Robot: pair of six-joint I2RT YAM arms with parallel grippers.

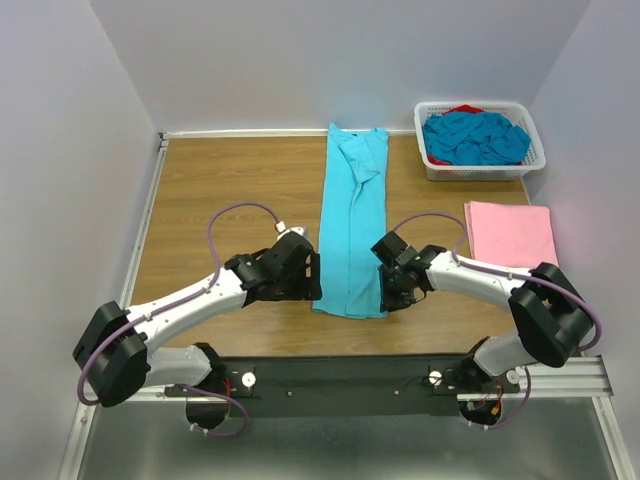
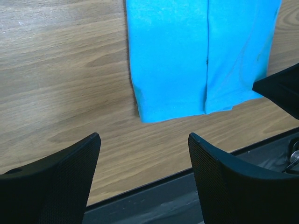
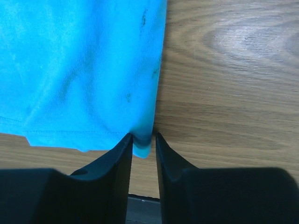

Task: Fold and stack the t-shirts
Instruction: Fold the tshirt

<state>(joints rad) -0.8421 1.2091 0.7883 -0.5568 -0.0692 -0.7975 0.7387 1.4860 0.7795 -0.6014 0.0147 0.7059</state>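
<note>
A turquoise t-shirt [image 1: 352, 225] lies folded into a long narrow strip down the middle of the wooden table [image 1: 230, 190]. My right gripper [image 1: 386, 292] is at its near right corner, shut on the hem corner, as the right wrist view shows [image 3: 144, 138] with the shirt [image 3: 79, 70]. My left gripper [image 1: 316, 280] is open beside the near left corner. In the left wrist view [image 2: 144, 140] the shirt's near end [image 2: 187, 56] lies ahead of the fingers, untouched. A folded pink t-shirt [image 1: 510, 232] lies flat at the right. More turquoise t-shirts [image 1: 475, 138] are heaped in the basket.
A white lattice basket [image 1: 485, 171] stands at the back right, with a bit of red cloth [image 1: 464, 108] at its far rim. White walls close in the table on three sides. A black rail [image 1: 350, 375] runs along the near edge.
</note>
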